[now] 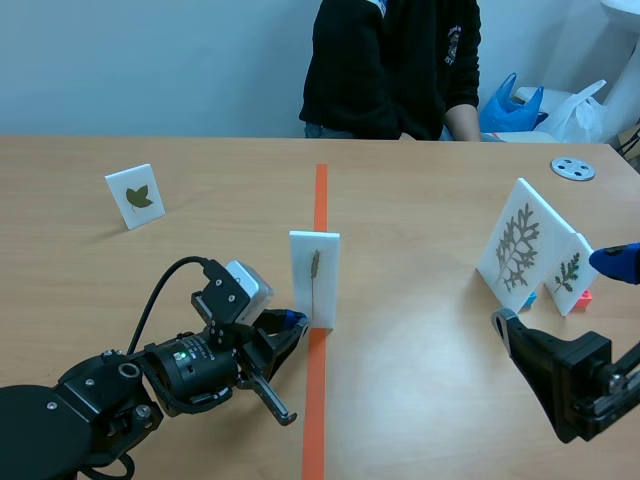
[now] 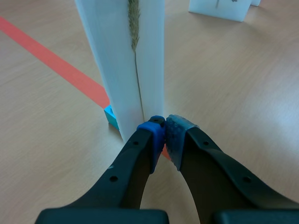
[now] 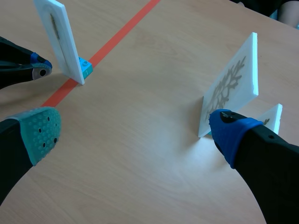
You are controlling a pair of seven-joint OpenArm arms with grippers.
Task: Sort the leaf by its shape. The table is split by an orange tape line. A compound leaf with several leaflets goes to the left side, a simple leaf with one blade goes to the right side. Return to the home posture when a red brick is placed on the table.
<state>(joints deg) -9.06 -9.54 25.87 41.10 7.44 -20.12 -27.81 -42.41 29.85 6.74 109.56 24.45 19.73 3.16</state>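
Observation:
A white card (image 1: 314,278) bearing one slender leaf stands upright on the orange tape line (image 1: 318,200). My left gripper (image 1: 289,322) is low at the card's left foot. In the left wrist view its blue pads (image 2: 154,135) meet right at the card's (image 2: 124,60) lower edge, shut with nothing between them, beside the card's blue base block (image 2: 110,115). My right gripper (image 1: 560,295) hovers open on the right side, in front of the two fern-like cards. Its pads (image 3: 39,133) stand wide apart with bare table between them.
Right of the line stand a large card (image 1: 515,245) with a much-divided leaf and a smaller card (image 1: 567,272). A card (image 1: 135,196) with a broad leaf stands at the far left. A grey disc (image 1: 573,168) lies at the back right. A person (image 1: 390,65) sits across the table.

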